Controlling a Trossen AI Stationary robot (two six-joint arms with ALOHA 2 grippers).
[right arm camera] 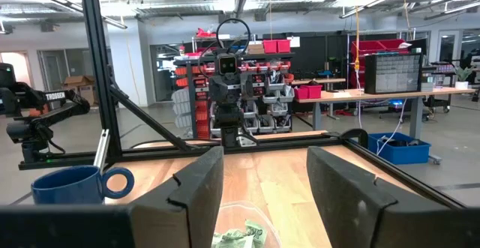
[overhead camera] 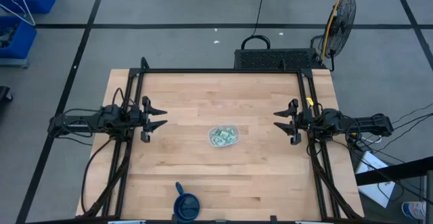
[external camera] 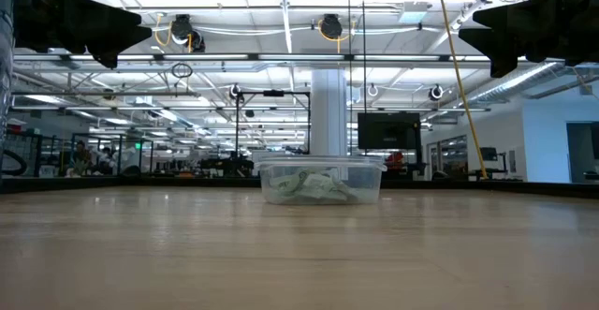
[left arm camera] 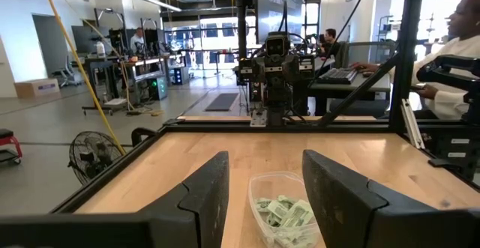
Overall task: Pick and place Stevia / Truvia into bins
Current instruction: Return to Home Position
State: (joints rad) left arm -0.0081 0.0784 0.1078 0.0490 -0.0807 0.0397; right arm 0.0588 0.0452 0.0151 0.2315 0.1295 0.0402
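The clear plastic tub [overhead camera: 224, 136] stands on its base near the middle of the table, also seen in the low view [external camera: 320, 180]. Several pale green and white sachets [overhead camera: 222, 138] lie piled inside it [left arm camera: 283, 213]. I see no sachet on the bare table. My left gripper [overhead camera: 160, 116] hovers open above the table's left side, fingers pointing toward the tub. My right gripper [overhead camera: 280, 120] hovers open above the right side, facing the tub from the opposite direction. Both grippers are raised well clear of the tabletop [external camera: 103, 31] [external camera: 487, 31].
A dark blue cup [overhead camera: 186, 206] with a handle stands near the table's near edge, also in the right wrist view [right arm camera: 75, 184]. A black frame rail [overhead camera: 223, 70] runs around the table. People sit at desks beyond the table [left arm camera: 457, 68]. A fan [overhead camera: 342, 17] stands on the floor.
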